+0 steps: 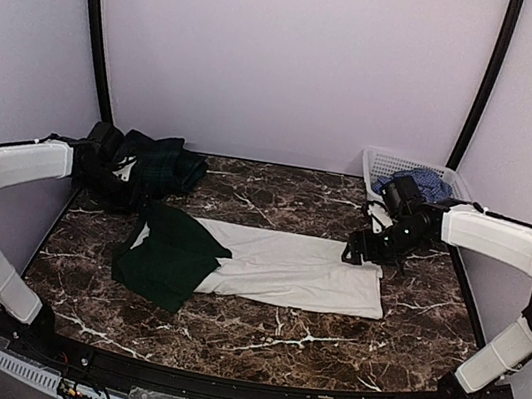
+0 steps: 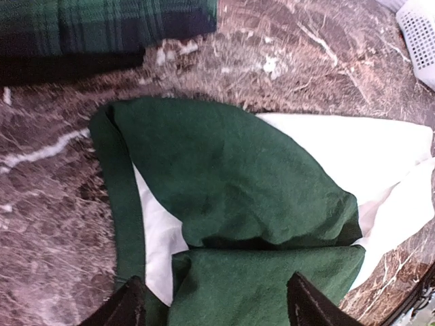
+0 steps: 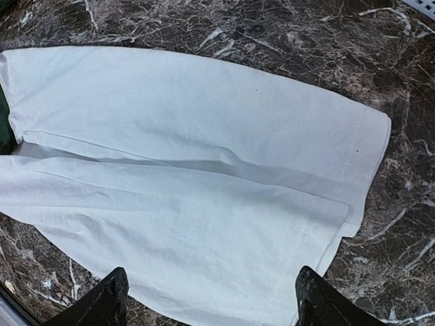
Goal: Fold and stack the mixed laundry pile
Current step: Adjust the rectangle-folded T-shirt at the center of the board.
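A white garment (image 1: 295,270) with dark green sleeves (image 1: 171,255) lies spread flat mid-table, folded lengthwise. A dark green plaid garment (image 1: 162,165) is bunched at the back left, and a blue-and-white check shirt (image 1: 420,184) sits in the basket. My left gripper (image 1: 136,202) hovers open over the green sleeve (image 2: 231,204), its fingertips (image 2: 129,305) apart with nothing between them. My right gripper (image 1: 363,256) hangs open above the white garment's hem end (image 3: 204,204), its fingertips (image 3: 112,299) set wide, holding nothing.
A white lattice basket (image 1: 383,162) stands at the back right corner; its edge (image 2: 421,41) shows in the left wrist view. The plaid garment (image 2: 102,27) lies just beyond the green sleeve. Dark marble tabletop (image 1: 274,338) runs along the front.
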Robot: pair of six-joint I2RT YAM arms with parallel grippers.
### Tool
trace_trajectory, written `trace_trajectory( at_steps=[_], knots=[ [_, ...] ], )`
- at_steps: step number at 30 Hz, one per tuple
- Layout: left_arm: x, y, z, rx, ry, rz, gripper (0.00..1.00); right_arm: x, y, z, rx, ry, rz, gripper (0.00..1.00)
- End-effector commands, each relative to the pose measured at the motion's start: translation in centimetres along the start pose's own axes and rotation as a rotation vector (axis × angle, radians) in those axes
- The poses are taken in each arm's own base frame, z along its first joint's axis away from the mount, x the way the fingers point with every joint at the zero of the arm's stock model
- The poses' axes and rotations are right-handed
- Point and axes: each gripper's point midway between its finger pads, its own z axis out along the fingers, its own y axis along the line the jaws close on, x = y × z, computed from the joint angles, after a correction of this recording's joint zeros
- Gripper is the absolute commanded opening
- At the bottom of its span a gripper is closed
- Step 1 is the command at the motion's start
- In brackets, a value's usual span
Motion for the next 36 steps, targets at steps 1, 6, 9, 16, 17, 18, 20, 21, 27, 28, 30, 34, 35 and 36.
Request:
trace_trajectory(
  at_steps=[1,6,9,16,17,18,20,21,27,28,30,34,35,36],
  knots=[
    [1.9,-1.0,2.2,0.033,0.130,0.078,0.62,-0.6,1.3,1.8,-0.062,0.022,-0.097,0.81],
    [3.0,-0.2,3.3,-0.036,0.168,0.087,0.47,1.4,1.9,3.9,-0.125,0.079,-0.071,0.79],
    [3.7,0.1,4.0,-0.060,0.195,0.083,0.42,2.1,2.0,4.1,-0.144,0.083,-0.055,0.79],
    [4.6,1.0,5.0,-0.121,0.239,0.069,0.35,3.6,2.7,3.9,-0.182,0.095,-0.037,0.79],
    [4.6,1.1,5.2,-0.123,0.244,0.067,0.34,3.9,2.7,4.0,-0.180,0.101,-0.039,0.79],
    [4.7,1.1,5.2,-0.123,0.248,0.064,0.34,4.1,2.7,4.0,-0.178,0.104,-0.038,0.79],
    [4.9,1.1,5.5,-0.126,0.257,0.063,0.33,4.6,2.5,4.2,-0.168,0.112,-0.034,0.79],
    [5.0,1.1,5.6,-0.125,0.264,0.061,0.32,4.8,2.5,4.3,-0.167,0.114,-0.036,0.79],
    [5.6,1.3,6.3,-0.138,0.291,0.052,0.31,5.4,2.5,4.6,-0.162,0.125,-0.039,0.79],
    [5.7,1.3,6.4,-0.138,0.295,0.050,0.31,5.5,2.6,4.6,-0.163,0.125,-0.040,0.79],
    [5.8,1.4,6.7,-0.138,0.304,0.048,0.29,5.6,2.6,4.7,-0.163,0.124,-0.040,0.79],
    [5.8,1.4,7.1,-0.139,0.314,0.041,0.20,6.2,2.4,5.3,-0.159,0.142,-0.034,0.79],
    [5.8,1.5,7.1,-0.141,0.315,0.040,0.18,6.4,2.3,5.6,-0.155,0.151,-0.033,0.79],
    [5.8,1.5,7.1,-0.144,0.315,0.039,0.15,6.6,2.2,5.7,-0.150,0.156,-0.034,0.79]
  ],
)
